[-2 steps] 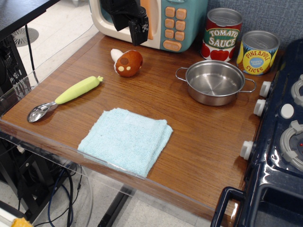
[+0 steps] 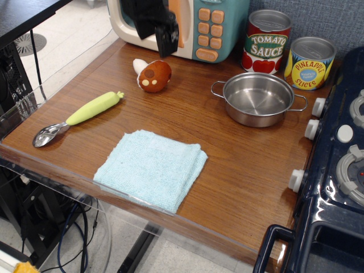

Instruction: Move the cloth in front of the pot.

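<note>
Single overhead-ish view, wooden desk.

Cloth: light blue terry, folded, approx square, lying flat near front edge of desk, slightly left of centre. One corner reaches the front lip. Nothing on top of it, nothing touching it.

Pot: small shallow steel pot w/ two wire loop handles, upright, empty, sitting toward back right of desk. Well apart from cloth; bare wood between them. Cloth lies to the front-left of pot, not directly in front.

Behind pot: tomato sauce can and pineapple can, both upright, side by side against the blue back wall. Pineapple can is just beside pot rim; tomato can near it.

Gripper: black, up at top of frame over the back-left of desk, in front of toy microwave. Well away from cloth and pot. Only a dark, blurred block is visible; jaws' state: cannot tell whether released or clenched. Holds nothing visible.

Other items: toy mushroom lying on its side at back, just below gripper area. Scoop w/ green handle lying on left part of desk, metal bowl end toward front-left. Dark blue toy stove w/ white knobs along right edge of desk.
</note>
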Motion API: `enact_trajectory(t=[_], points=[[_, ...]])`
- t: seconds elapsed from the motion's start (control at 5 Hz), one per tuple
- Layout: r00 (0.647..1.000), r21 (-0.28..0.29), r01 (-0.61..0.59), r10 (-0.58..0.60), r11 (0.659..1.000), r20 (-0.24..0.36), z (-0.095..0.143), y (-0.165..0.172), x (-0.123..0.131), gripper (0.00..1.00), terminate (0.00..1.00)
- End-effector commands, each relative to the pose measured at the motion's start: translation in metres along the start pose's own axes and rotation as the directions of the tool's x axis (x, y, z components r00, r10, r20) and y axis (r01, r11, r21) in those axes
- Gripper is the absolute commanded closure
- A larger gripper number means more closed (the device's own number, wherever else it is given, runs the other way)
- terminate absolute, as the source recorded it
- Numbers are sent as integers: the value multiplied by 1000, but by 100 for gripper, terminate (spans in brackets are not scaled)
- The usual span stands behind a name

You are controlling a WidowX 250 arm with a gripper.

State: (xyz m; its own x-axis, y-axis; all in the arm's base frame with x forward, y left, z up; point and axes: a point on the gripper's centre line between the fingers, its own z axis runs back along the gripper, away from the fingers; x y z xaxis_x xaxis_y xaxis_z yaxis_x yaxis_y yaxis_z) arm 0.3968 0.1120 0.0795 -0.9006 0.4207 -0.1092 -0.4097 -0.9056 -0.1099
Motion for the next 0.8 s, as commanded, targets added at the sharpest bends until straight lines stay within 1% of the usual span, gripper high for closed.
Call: enact_trajectory(t=[0.0, 0.2, 0.4, 0.6], points=[[998, -65, 18, -21, 998, -58, 54, 28, 22, 0, 0], [997, -110, 53, -58, 992, -45, 63, 53, 39, 0, 0], [993, -126, 116, -118, 985, -6, 54, 79, 60, 0, 0], [983, -118, 182, -179, 976, 40, 30, 104, 84, 0, 0]])
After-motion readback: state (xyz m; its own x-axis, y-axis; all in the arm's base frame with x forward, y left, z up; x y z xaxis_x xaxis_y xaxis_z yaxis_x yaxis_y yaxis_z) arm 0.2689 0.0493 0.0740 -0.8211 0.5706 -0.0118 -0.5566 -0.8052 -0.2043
